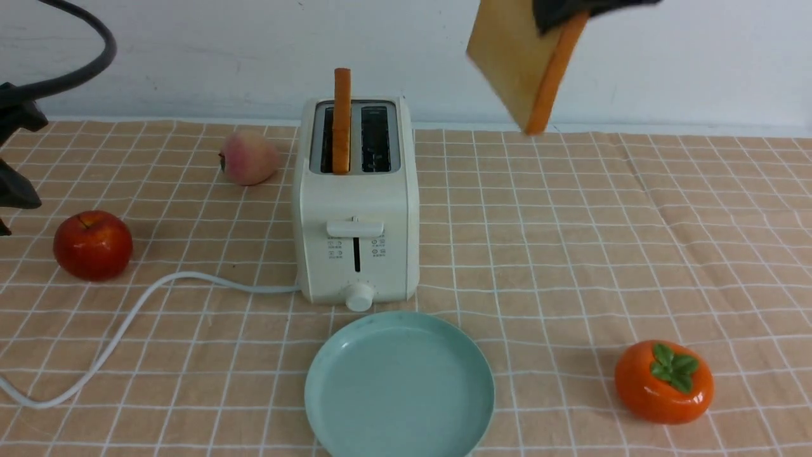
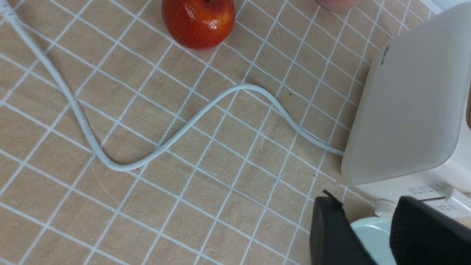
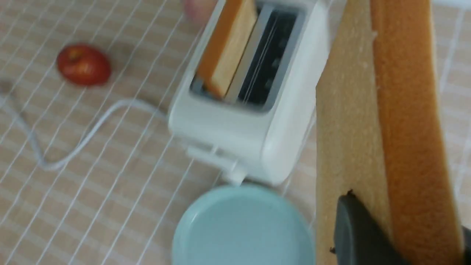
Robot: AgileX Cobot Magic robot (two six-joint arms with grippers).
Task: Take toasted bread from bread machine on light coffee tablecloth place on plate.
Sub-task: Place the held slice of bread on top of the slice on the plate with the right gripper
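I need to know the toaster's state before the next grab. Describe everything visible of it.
The toaster is a cream-white box, plastic by the look, upright on the cloth just behind the plate. Of its two top slots, the left holds one toast on edge, sticking out; the right is empty. The front bears a raised lever, small icons and a round knob. A white cord leaves its left side low down.

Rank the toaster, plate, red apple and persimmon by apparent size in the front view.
1. Toaster and plate: about equal, unranked.
2. Persimmon, though nearer the camera.
3. Red apple, slightly smaller.
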